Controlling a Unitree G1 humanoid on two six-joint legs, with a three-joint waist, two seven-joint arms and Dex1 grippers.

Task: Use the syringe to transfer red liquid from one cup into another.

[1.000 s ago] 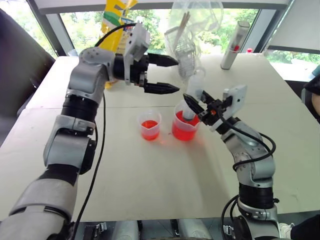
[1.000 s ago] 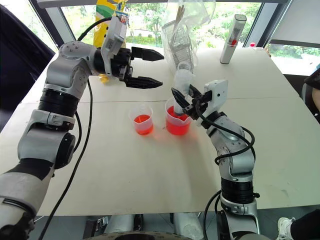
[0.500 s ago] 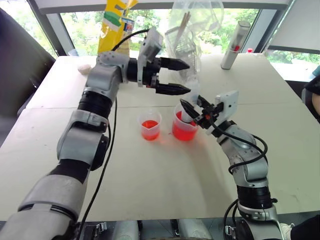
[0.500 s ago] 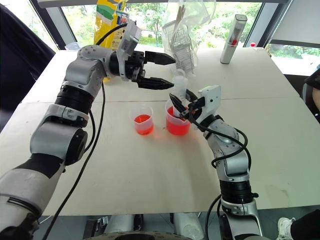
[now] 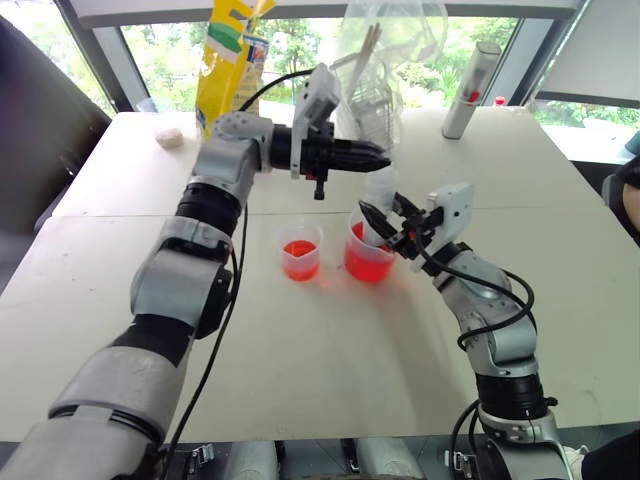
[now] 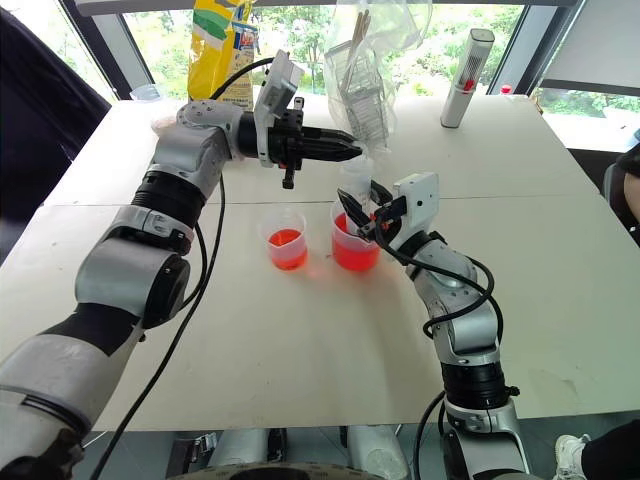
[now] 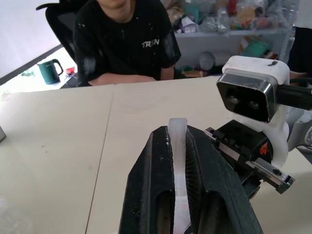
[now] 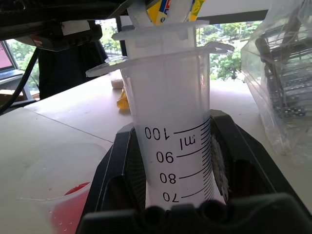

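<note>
- Left eye view: the pale counter [image 5: 300, 370] carries both cups near its middle, with a person's black-shirted torso [image 7: 124, 41] seated at its far side in the left wrist view.
- A clear plastic bag [image 5: 385, 60] and a yellow packet [image 5: 228, 60] stand at the counter's window edge, a grey capped cylinder [image 5: 470, 90] to their right.
- The larger spouted beaker [image 5: 370, 255] holds red liquid [image 5: 368, 265]; the syringe [image 8: 170, 136] stands upright in it.
- The right gripper [image 5: 385, 225] has its jaws pinching the syringe barrel at the printed graduations.
- The left gripper [image 5: 375, 157] points level, jaws pressed on the white plunger top [image 7: 178, 146].
- The smaller cup [image 5: 299, 250], just left of the beaker, holds a little red liquid.
</note>
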